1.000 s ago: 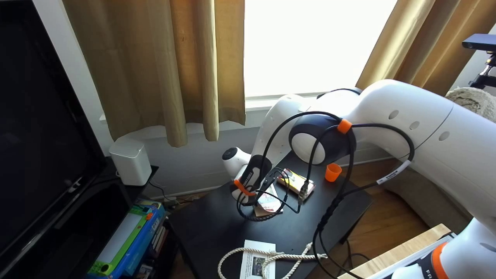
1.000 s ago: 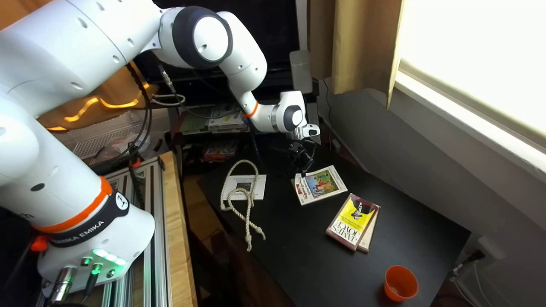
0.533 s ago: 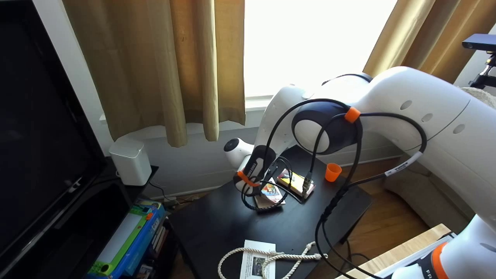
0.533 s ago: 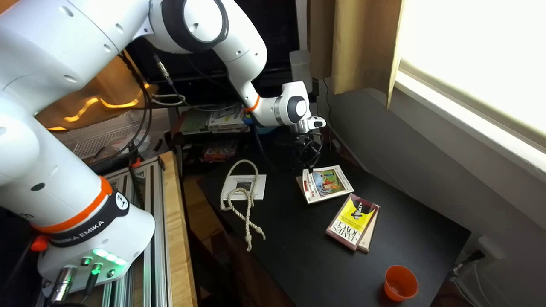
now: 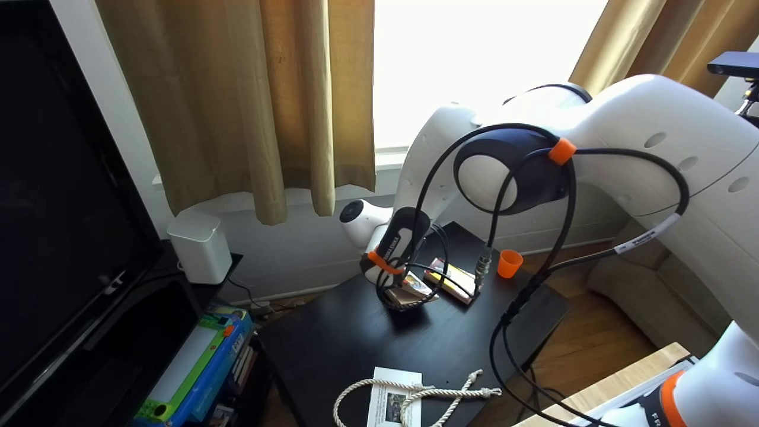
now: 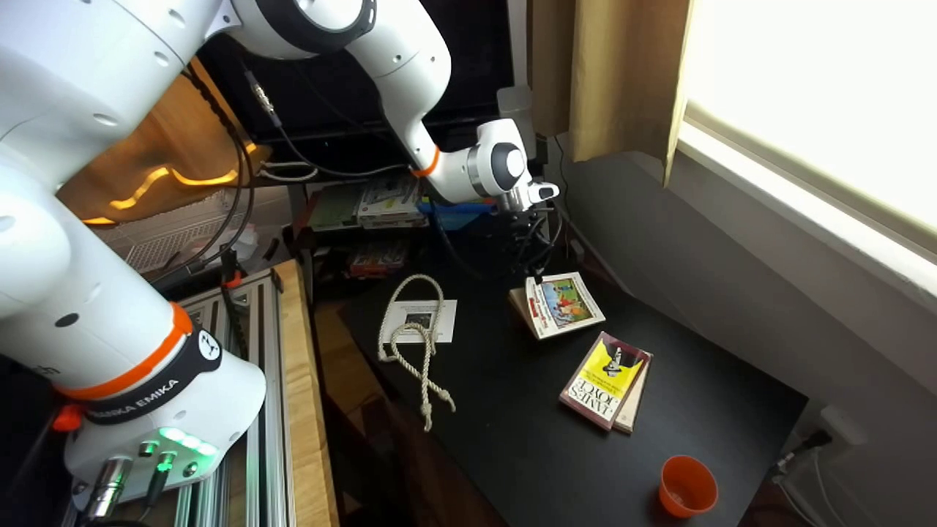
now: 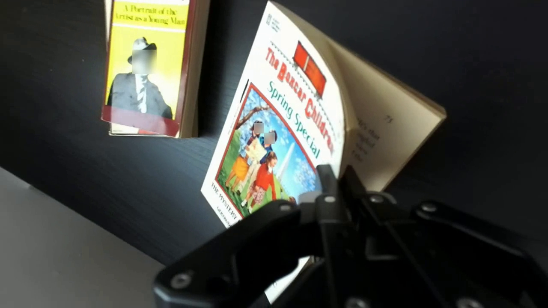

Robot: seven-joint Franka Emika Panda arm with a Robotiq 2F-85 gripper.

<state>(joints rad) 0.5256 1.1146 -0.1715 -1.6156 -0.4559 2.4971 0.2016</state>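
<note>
Pinching Boxcar book (image 7: pixel 291 124) in gripper (image 7: pixel 340 172) by front cover and leaves, beside but clear of Joyce book (image 7: pixel 147 90). Might slip or tear under back half's weight (splayed open), or bump Joyce book if swung low.

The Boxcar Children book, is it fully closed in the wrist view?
No, the Boxcar Children book gapes open, its front cover pinched in the gripper and a printed page showing behind.
</note>
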